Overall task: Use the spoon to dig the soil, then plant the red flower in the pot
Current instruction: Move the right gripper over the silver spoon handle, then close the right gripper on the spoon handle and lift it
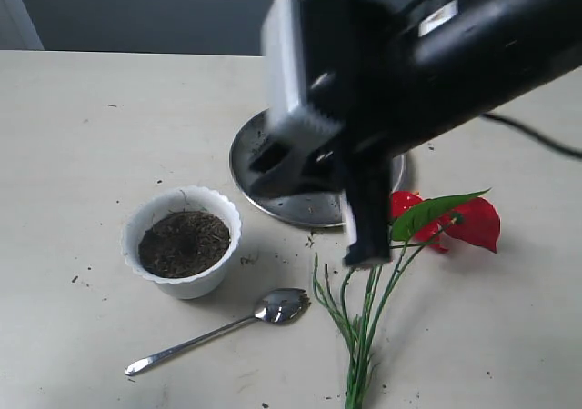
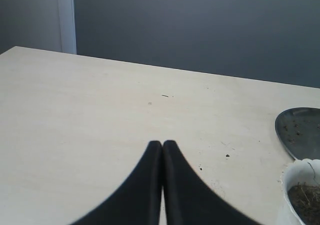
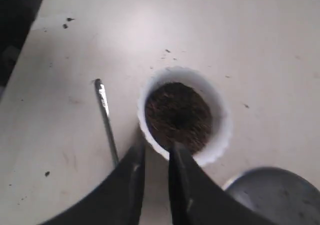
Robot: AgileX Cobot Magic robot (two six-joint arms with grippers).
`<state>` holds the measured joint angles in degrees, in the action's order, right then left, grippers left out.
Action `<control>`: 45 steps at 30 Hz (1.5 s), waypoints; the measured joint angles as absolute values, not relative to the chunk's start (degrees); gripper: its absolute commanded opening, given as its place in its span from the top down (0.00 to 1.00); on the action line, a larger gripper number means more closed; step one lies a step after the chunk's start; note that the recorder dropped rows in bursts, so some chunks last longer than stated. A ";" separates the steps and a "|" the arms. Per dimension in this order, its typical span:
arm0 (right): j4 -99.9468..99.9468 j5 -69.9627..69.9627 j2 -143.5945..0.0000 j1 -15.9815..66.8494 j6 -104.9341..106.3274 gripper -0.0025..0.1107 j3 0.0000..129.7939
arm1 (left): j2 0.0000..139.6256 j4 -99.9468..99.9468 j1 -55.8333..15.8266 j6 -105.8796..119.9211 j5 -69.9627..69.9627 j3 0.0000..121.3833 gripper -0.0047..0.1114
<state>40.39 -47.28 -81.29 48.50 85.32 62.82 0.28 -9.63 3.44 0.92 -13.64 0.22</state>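
The soil (image 1: 184, 243) fills the pot (image 1: 182, 286), a white scalloped bowl standing on the tabletop (image 1: 82, 136) toward the left of the exterior view. A shallow dip shows in the middle of the soil in the right wrist view. The spoon (image 1: 218, 330) lies flat on the tabletop just in front of the pot, its bowl pointing toward the red flower (image 1: 473, 223) and its handle running away to the left. The red flower lies on its side to the right of the spoon, stems fanned toward the near edge, blooms and broad leaf beside a round steel plate (image 1: 296, 209). Loose crumbs dot the tabletop around the plate and pot.

The right gripper (image 3: 156, 152) hangs above the tabletop near the plate and pot, its jaws parted by a narrow gap and holding nothing. The left gripper (image 2: 162, 145) sits well off to the side, its jaws pressed together, empty.
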 measured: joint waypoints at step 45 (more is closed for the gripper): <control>13.88 -43.37 -124.38 69.95 65.51 0.56 84.83 | 0.28 -9.63 3.44 0.92 -13.64 0.22 0.96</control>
<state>13.88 -43.37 -124.38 69.95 65.51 84.83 0.28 -9.63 3.44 0.92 -13.64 0.22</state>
